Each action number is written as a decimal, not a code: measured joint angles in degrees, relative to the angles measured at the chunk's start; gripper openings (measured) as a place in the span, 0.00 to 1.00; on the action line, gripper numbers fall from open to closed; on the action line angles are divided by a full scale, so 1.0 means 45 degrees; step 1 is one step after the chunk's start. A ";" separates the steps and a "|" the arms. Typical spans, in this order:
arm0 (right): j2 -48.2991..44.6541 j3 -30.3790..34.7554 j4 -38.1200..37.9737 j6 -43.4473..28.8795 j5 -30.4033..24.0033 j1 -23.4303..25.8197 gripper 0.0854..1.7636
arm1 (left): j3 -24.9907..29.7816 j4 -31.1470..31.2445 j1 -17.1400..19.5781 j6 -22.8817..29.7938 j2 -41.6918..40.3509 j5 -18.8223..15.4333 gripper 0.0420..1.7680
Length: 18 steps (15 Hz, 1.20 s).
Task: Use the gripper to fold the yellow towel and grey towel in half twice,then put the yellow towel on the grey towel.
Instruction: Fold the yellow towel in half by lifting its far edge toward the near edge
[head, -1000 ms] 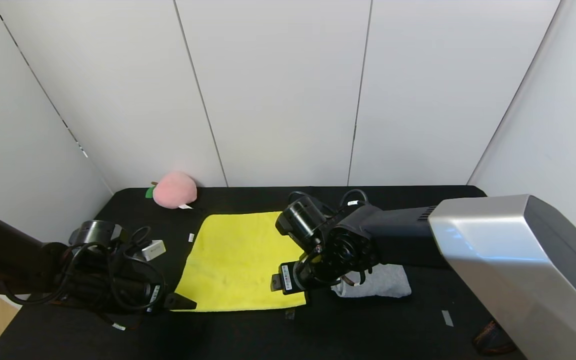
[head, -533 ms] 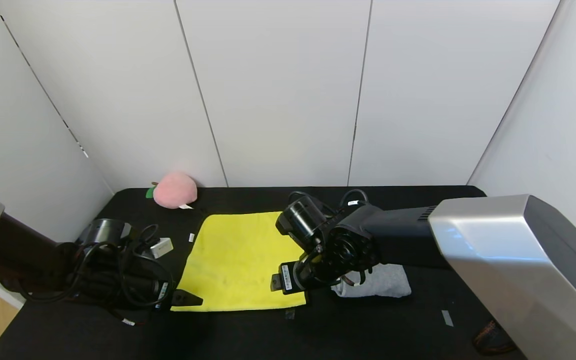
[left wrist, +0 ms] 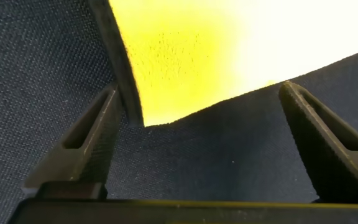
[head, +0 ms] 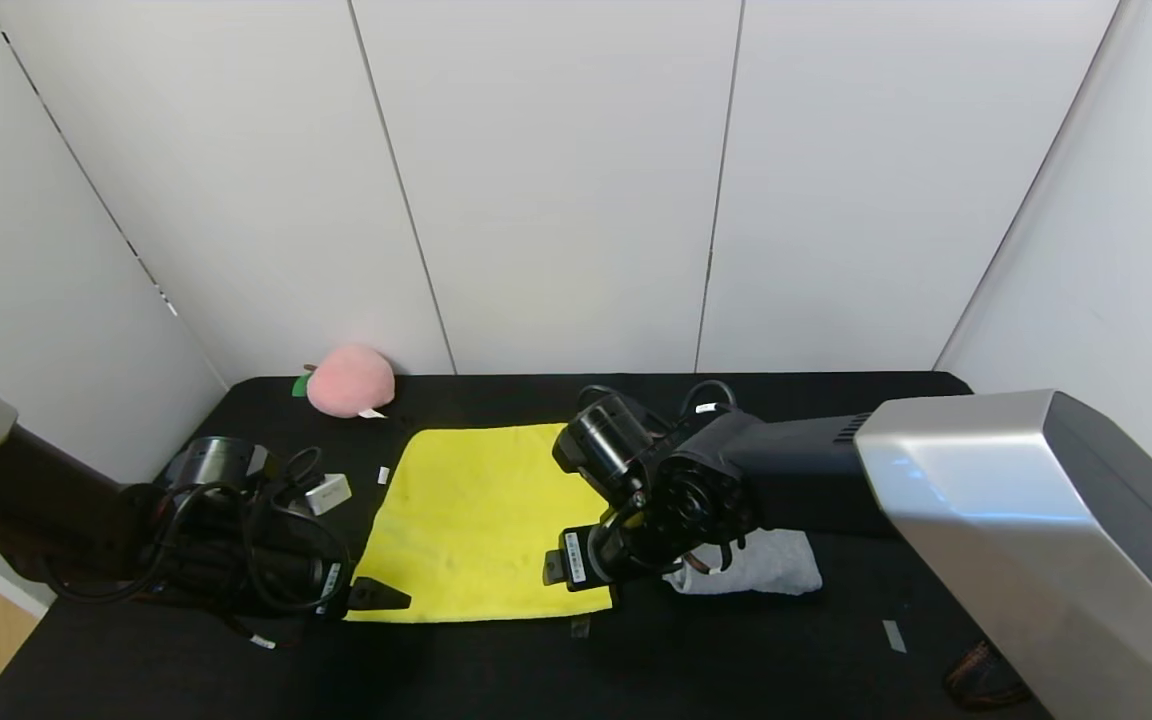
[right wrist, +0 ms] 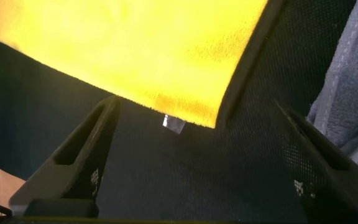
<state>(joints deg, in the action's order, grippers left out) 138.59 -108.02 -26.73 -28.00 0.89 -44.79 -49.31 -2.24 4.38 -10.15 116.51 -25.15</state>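
Approach is nearly finished: the left gripper (left wrist: 201, 134) has been brought closer to the near-left corner of the yellow towel (head: 481, 520), jaws apart, while the right gripper (right wrist: 204, 155) waits spread at the near-right corner. The grey towel (head: 766, 565) lies bunched alongside.

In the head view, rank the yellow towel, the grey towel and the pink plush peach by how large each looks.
1. yellow towel
2. grey towel, partly hidden behind the right arm, so unsure
3. pink plush peach, farther back
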 joint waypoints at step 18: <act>0.0114 0.0000 0.0011 -0.0011 0.0038 -0.0127 0.97 | 0.0076 0.0000 0.0019 -0.0005 -0.0043 0.0005 0.04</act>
<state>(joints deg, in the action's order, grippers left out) 139.11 -108.02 -26.69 -28.05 1.06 -45.36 -48.97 -2.24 4.46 -10.18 116.31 -25.12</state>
